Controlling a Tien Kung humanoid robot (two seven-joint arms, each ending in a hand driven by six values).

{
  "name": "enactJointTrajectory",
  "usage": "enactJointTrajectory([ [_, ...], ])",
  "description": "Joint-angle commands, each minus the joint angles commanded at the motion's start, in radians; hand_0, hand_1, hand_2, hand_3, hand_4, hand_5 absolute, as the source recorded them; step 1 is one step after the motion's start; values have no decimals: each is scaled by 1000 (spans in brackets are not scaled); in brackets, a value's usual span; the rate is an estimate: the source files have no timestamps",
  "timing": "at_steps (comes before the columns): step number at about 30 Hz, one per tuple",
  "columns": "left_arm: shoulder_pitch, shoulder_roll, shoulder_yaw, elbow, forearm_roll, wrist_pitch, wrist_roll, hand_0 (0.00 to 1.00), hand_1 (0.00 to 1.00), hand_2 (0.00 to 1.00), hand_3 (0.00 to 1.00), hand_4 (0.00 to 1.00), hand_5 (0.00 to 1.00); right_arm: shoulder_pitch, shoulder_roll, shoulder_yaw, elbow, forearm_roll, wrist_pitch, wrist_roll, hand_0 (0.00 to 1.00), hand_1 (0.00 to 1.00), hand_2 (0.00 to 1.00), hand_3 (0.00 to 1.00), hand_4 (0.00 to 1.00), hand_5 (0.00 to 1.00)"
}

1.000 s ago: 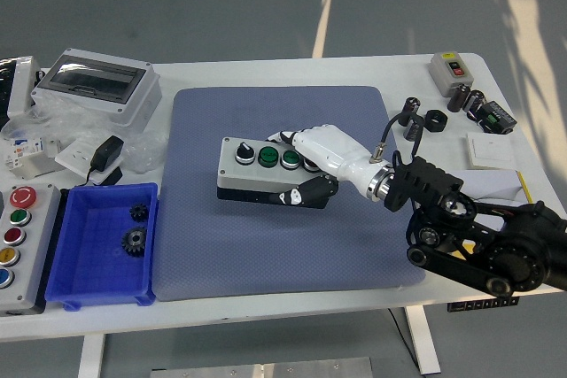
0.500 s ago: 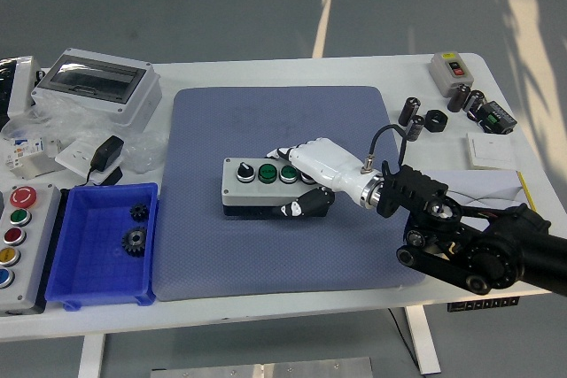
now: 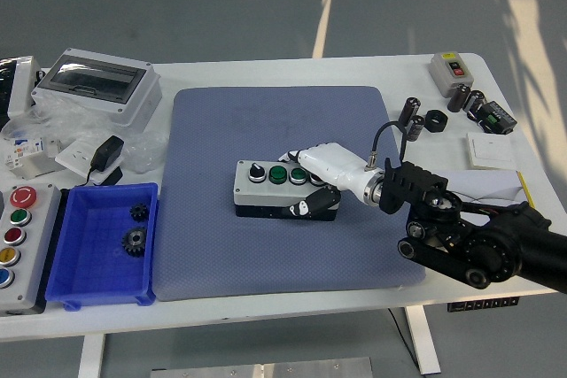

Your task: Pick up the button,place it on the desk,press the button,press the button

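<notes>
Right hand (image 3: 312,176) letting go of button box (image 3: 270,185), fingers over the top and thumb on the front face, leaving it level on the mat (image 3: 213,245).

Grey button box (image 3: 266,185) (green buttons) flat on mat (image 3: 221,121).

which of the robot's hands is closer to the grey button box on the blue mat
Right. The right hand is letting go of the grey button box at its right end on the blue mat; the left hand is out of view.
</notes>
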Motion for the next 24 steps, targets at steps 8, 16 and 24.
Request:
enactJointTrajectory([
  [8,1,0,1,0,1,0,1,627,583,546,610,636,210,-1,-9,0,16,3,2,-6,965,896,891,927,614,62],
  [16,2,1,-1,0,3,1,3,627,582,546,610,636,210,-8,-14,-6,27,54,3,3,998,948,943,998,720,126],
  [24,2,0,-4,0,7,0,4,627,582,545,608,633,208,-8,-27,15,60,109,33,5,998,969,974,998,728,111],
])
